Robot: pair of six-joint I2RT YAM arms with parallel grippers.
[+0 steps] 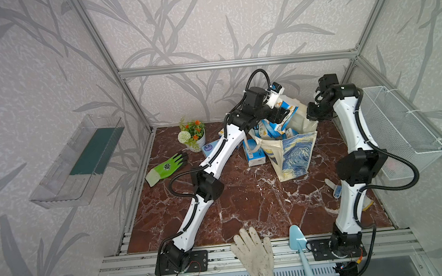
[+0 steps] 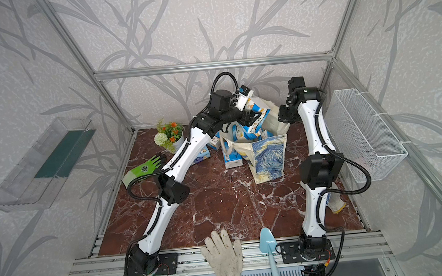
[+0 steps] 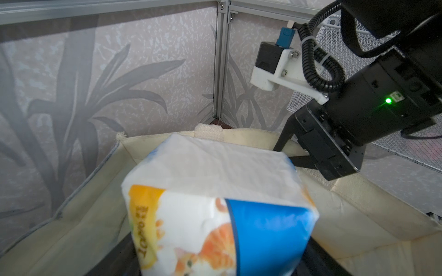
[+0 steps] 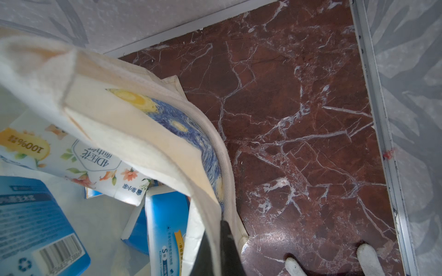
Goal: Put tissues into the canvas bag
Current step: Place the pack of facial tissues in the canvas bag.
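Observation:
The canvas bag (image 1: 294,151) (image 2: 266,156) stands open at the back of the table, with several tissue packs (image 1: 271,130) (image 4: 165,227) inside. My left gripper (image 1: 280,114) hovers over its mouth. A cat-print tissue pack (image 3: 215,191) (image 1: 289,106) sits blurred and loose between the wide-spread fingers (image 3: 119,267). My right gripper (image 4: 221,239) (image 1: 312,115) is shut on the bag's cream rim (image 4: 134,124) and holds that side up. Three more packs (image 1: 254,156) (image 1: 209,147) lie on the table left of the bag.
A flower pot (image 1: 193,135) and a green glove (image 1: 166,168) sit at the back left. A white glove (image 1: 254,253) and a blue trowel (image 1: 300,249) lie at the front edge. A wire mesh basket (image 1: 399,128) hangs on the right wall, a clear shelf (image 1: 80,162) on the left.

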